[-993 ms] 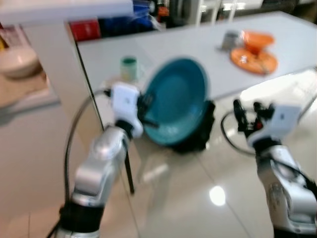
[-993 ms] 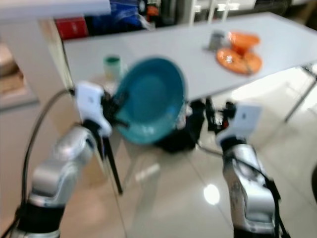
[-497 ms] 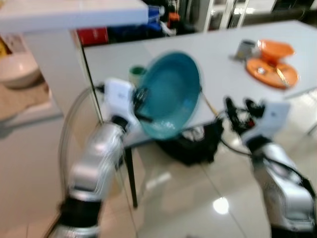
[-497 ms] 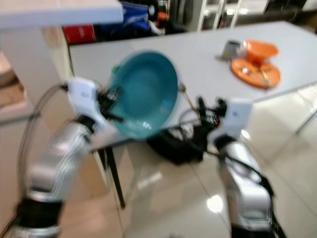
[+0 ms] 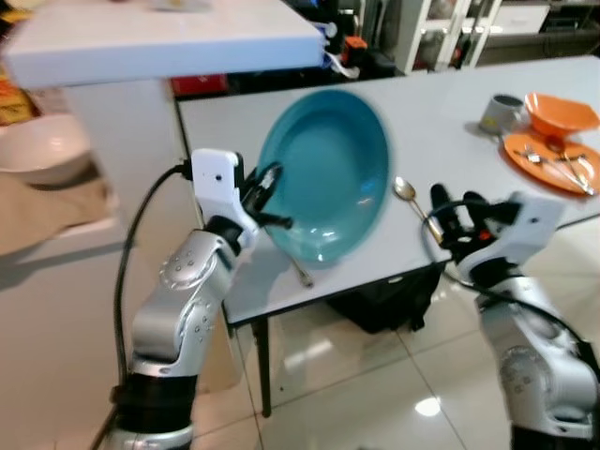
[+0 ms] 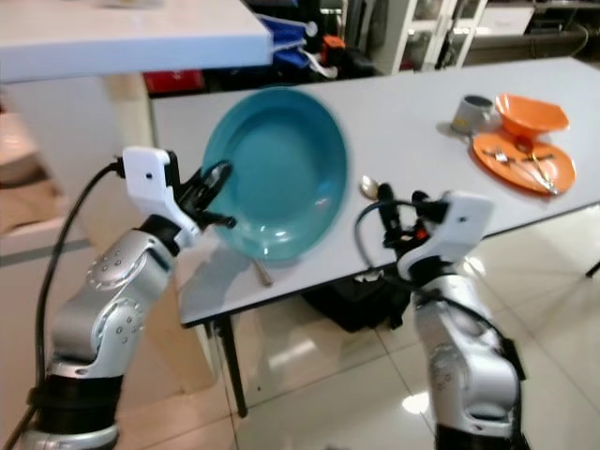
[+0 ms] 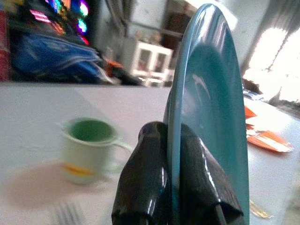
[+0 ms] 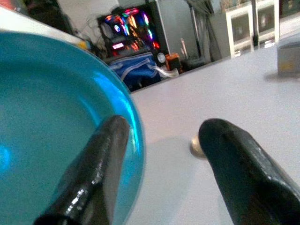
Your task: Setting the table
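Note:
My left gripper (image 5: 267,202) is shut on the rim of a teal plate (image 5: 328,173), holding it tilted nearly upright over the near left part of the grey table (image 5: 441,103). The left wrist view shows its fingers (image 7: 150,178) pinching the teal plate (image 7: 206,117) edge-on, with a green-lined mug (image 7: 89,147) behind on the table. My right gripper (image 5: 455,216) is open at the table's front edge, close to a spoon (image 5: 408,194). A fork (image 5: 302,274) lies under the plate. In the right wrist view the open fingers (image 8: 234,168) frame the spoon bowl (image 8: 197,146).
An orange plate with cutlery (image 5: 553,161), an orange bowl (image 5: 561,111) and a grey cup (image 5: 500,112) sit at the table's far right. A white counter (image 5: 159,37) overhangs at the left, with a pale bowl (image 5: 42,155) below it. A black bag (image 5: 384,300) lies under the table.
The camera has come closer to the table and the blur has cleared. The left gripper has moved the plate level over the table top. The right gripper has reached the table edge near the spoon.

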